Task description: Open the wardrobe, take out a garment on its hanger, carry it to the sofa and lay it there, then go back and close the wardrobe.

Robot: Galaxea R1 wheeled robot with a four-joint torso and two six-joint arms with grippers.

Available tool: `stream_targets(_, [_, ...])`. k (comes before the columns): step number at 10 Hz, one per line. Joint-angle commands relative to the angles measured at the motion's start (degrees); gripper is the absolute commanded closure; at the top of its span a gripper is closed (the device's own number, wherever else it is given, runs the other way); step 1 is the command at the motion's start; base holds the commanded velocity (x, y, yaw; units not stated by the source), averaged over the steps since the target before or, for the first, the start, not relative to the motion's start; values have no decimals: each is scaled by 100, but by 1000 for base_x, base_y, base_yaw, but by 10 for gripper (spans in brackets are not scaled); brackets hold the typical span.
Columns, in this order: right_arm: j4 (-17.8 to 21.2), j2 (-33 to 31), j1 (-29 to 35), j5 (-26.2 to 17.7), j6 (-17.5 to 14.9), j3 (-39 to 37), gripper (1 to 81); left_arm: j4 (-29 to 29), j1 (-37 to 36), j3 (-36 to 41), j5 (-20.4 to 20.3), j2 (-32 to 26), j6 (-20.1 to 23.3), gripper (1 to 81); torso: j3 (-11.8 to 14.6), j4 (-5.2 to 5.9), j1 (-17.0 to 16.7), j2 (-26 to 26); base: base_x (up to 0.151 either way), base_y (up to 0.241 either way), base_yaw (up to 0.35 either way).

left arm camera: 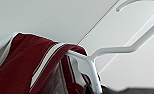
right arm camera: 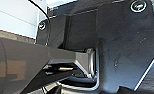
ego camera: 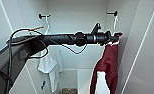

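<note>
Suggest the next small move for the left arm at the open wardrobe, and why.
Probably pull back slightly: the left gripper is at the shoulder of the garment, and the hanger hook is apparently off its peg, so pulling back should bring it out.

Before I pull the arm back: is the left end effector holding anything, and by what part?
It looks so: the left end effector sits at the top of the hanger bearing the red jacket, near the collar. Its grip is closed.
</note>
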Motion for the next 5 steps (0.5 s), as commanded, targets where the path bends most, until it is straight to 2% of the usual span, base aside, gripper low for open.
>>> stream_targets(1, [29, 43, 157, -227, -11, 49, 10, 208, -1173, 94, -586, -132, 107, 811, 0, 0, 0, 0, -90, 0, 0])
stream_targets(5, [29, 43, 139, -227, -11, 49, 10, 208, -1103, 384, -595, -415, 115, 811, 0, 0, -4, 0, -103, 0, 0])
